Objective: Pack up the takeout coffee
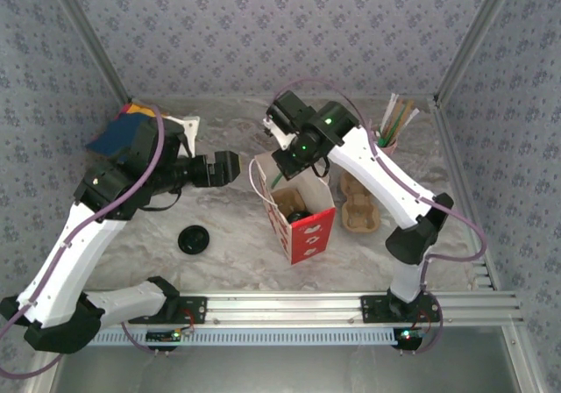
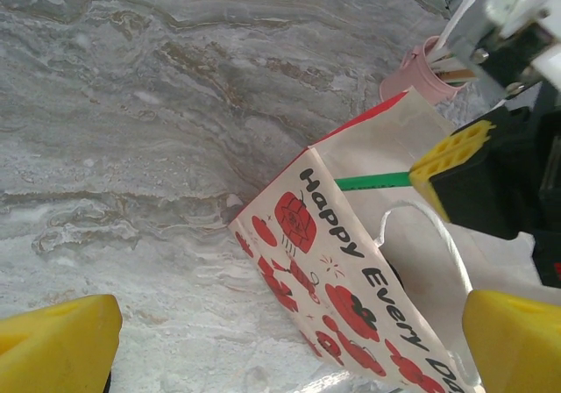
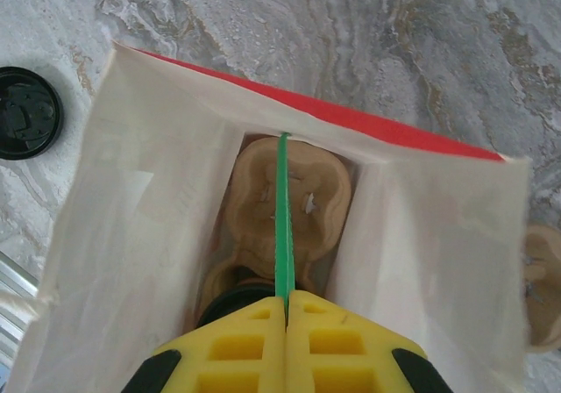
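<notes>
Starting nearest us, a loose black lid lies on the marble top just left of the paper bag, apart from it. Inside the bag we make out a pulp carrier. At its near end is a dark, lidded round that we take for the takeout coffee. Its brown wall is mostly hidden, so that is our judgement.

Directly above the bag's mouth, the right gripper has its fingers pressed together on a green straw, which points down into the bag toward the carrier. Left of the bag's far end, the left gripper hangs with its fingers spread wide, holding nothing and clear of the bag. Right of the bag lies a second carrier, and beyond that a pink cup of straws.

We see the main risk in the unsupported bag. If the straw's tip snags the carrier or rakes a wall, the light bag could lean or topple. A thin straw pinched at one end may also swivel and end up against the rim instead of inside.
</notes>
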